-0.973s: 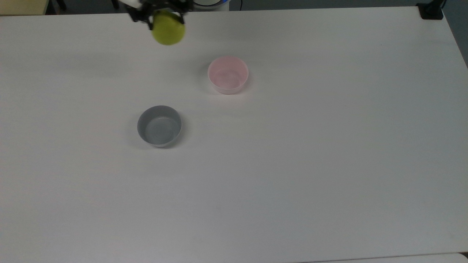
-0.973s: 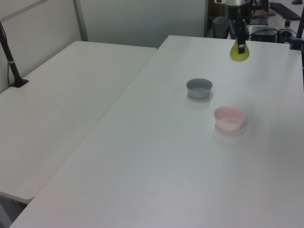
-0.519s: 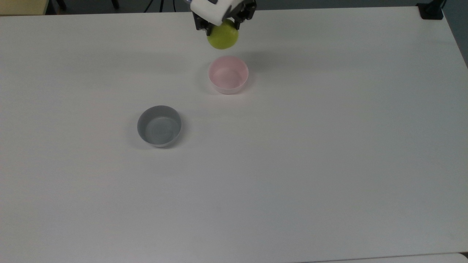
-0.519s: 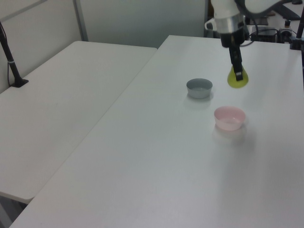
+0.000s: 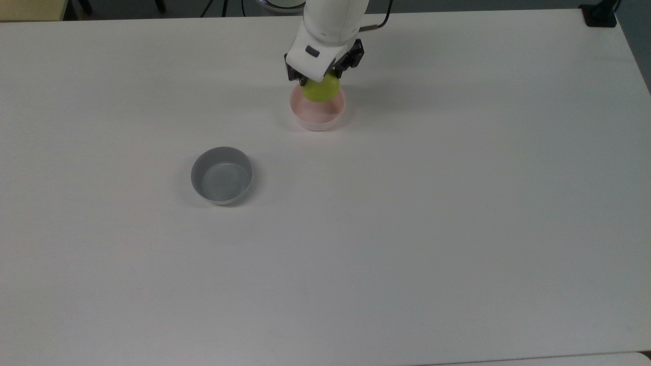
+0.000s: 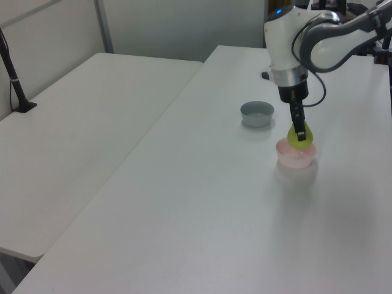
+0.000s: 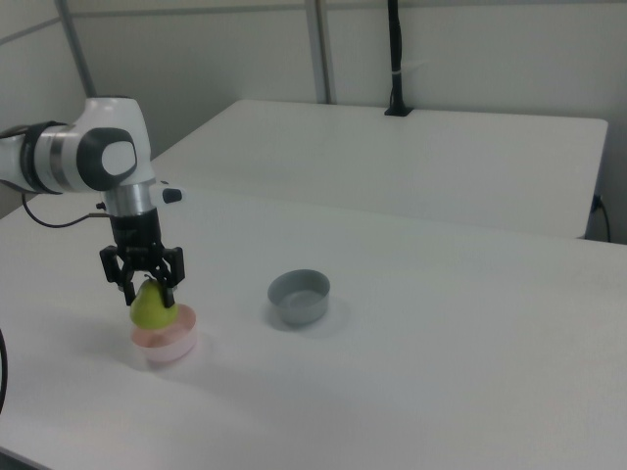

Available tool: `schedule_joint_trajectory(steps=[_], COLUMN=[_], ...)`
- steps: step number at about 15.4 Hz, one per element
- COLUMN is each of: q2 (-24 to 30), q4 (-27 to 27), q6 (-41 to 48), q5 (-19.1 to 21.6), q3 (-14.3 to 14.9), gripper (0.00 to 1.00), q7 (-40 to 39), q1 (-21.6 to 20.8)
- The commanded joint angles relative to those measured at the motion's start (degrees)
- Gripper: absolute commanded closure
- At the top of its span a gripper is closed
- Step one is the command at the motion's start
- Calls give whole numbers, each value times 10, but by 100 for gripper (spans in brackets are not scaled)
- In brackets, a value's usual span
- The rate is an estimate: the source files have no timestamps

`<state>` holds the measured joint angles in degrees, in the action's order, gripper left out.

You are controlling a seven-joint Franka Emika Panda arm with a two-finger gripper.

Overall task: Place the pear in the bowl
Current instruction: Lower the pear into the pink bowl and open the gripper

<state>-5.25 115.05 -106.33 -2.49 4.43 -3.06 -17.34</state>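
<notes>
My gripper (image 5: 321,81) (image 6: 299,135) (image 7: 144,285) is shut on the yellow-green pear (image 5: 321,89) (image 6: 300,137) (image 7: 152,308), holding it by its narrow top. The pear hangs right over the pale pink bowl (image 5: 318,113) (image 6: 296,155) (image 7: 165,344), with its rounded bottom about level with the rim. In the top view the pear covers the far part of the bowl's opening. The white arm reaches in from the far edge of the table in the top view.
A grey bowl (image 5: 222,175) (image 6: 256,113) (image 7: 300,297) of the same size stands apart from the pink one, toward the top view's lower left. The white table (image 5: 407,229) spreads wide around both. A second table (image 7: 411,166) adjoins it.
The gripper carried the pear from the top view's upper left across to the pink bowl and lowered it down to the rim. Both bowls stayed put.
</notes>
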Motion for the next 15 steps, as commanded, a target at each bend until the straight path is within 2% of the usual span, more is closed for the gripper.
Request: schedule_joint_trajectory(steps=[1,7,10,12,13,14,15], q2=[-21,-38,-41,-41,-41,-41,-41], q4=[5,8,11,11,11,11,11], q6=[-41,-61,-61,-63,-63,-63,-63], q5=[-1,-2,-2,-3,-3,-3,-3], q3=[8,8,8,8,8,8,8], gripper=[51,49,44,38,25,20,20], q7=[10,10,11,11,12,12,12], q1=[-4,-4,-8,-7,-7,-7,-7])
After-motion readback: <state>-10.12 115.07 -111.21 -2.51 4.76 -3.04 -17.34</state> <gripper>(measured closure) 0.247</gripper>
